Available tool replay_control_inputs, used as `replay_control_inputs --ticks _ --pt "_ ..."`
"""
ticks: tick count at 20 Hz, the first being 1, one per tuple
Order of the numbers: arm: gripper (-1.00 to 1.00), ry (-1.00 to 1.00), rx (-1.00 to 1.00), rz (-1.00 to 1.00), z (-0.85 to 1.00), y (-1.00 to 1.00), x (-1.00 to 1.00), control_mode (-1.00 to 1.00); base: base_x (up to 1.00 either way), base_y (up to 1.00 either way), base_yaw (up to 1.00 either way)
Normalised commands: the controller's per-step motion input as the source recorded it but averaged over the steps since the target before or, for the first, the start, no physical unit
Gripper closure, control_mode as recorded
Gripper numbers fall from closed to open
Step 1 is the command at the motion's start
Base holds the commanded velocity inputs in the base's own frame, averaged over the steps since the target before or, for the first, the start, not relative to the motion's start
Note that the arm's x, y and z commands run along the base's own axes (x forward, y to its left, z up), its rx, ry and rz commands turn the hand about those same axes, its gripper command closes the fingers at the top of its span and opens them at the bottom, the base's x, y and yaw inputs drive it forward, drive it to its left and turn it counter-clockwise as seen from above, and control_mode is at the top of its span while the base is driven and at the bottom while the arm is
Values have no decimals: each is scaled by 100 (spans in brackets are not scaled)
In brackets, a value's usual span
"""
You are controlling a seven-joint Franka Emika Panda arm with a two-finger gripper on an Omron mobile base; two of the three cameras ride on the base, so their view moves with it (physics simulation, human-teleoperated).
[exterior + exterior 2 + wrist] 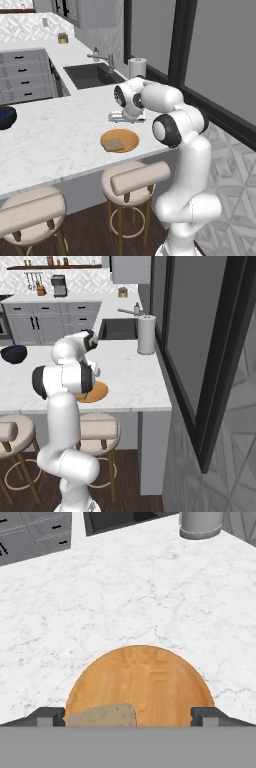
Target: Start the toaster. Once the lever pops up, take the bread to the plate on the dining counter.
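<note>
Nearest to the hand camera, the claw (128,717) stands wide open with nothing between its two dark tips, just above the near edge of the plate (150,677). On that orange-brown wooden plate lies the bread (102,716), flat, toward the plate's near left part; the left base view shows the slice (114,144) resting inside the rim of the plate, which stands on the white marble surface (55,135) of the dining counter. So the delivery looks done, in my judgement.

The slice is probably light, dry and a little stiff, with a rough face that does not slip easily but can crumble under strong pressure. If it must be taken again, the best hold is across its two thin edges, because it lies flat and gives little height.

Farther away stand a dark blue bowl (6,116), a grey paper towel roll (146,334) and the dark sink (90,75).
</note>
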Motion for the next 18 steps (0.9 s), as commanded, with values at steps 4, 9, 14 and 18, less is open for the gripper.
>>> replay_control_inputs --ticks 4,9,14,18 --pt "-100 -35 4 -5 100 -17 -55 -100 0 0 0" --pt "-100 -49 13 -5 100 -82 -100 -100 0 0 0" --pt "-100 -53 20 0 100 -100 -100 -100 0 0 0" --pt "-100 -31 17 1 93 -79 -100 -100 0 0 0"
